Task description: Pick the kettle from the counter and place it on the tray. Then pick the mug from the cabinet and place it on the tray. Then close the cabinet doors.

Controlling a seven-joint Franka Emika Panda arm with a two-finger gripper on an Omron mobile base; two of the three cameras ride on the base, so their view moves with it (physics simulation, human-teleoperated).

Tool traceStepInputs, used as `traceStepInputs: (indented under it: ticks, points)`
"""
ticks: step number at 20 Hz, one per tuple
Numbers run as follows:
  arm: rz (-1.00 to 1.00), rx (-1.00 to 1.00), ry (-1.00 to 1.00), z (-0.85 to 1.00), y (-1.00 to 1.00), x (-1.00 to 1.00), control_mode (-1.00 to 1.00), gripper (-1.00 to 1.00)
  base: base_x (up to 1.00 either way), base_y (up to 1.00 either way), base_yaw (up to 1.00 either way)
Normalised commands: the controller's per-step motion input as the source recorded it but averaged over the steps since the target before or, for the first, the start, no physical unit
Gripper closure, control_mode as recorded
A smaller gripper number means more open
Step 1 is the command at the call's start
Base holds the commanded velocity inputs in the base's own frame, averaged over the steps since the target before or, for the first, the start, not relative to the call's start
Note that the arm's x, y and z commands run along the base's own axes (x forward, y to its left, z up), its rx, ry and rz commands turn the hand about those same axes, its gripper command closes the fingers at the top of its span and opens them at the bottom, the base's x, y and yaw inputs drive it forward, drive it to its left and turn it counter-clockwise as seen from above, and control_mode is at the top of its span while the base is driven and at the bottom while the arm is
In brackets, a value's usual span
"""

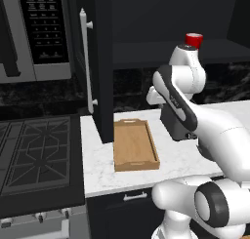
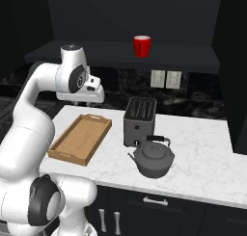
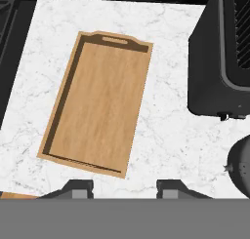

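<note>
progress: nothing done yet; all three steps are left
tray [image 3: 97, 104]: bare, on the counter [image 2: 202, 148] left of the toaster [image 2: 140, 120], long axis running front to back
kettle [image 2: 154, 158]: on the counter before the toaster, spout to the left
mug [image 2: 142, 45]: on the cabinet [image 2: 120, 54] shelf
gripper [image 3: 124, 188]: above the tray, partly open, holding nothing

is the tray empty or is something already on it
Empty. The tray shows bare wood in the hand view; the kettle sits on the counter and the mug in the cabinet.
</note>
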Motion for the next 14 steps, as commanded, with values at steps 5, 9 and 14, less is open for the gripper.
traceStepInputs:
  ticks: [5,9,14]
  points:
    - [0.00,0.00,0.00,-0.04,-0.02,0.00,-1.00,-1.00,0.00,0.00,0.00]
    - [0.00,-0.05,-0.06,-0.31,-0.01,-0.05,-1.00,-1.00,0.00,0.00,0.00]
    - [-0.08,-0.02,0.00,-0.40,-0.44,-0.10,-1.00,-1.00,0.00,0.00,0.00]
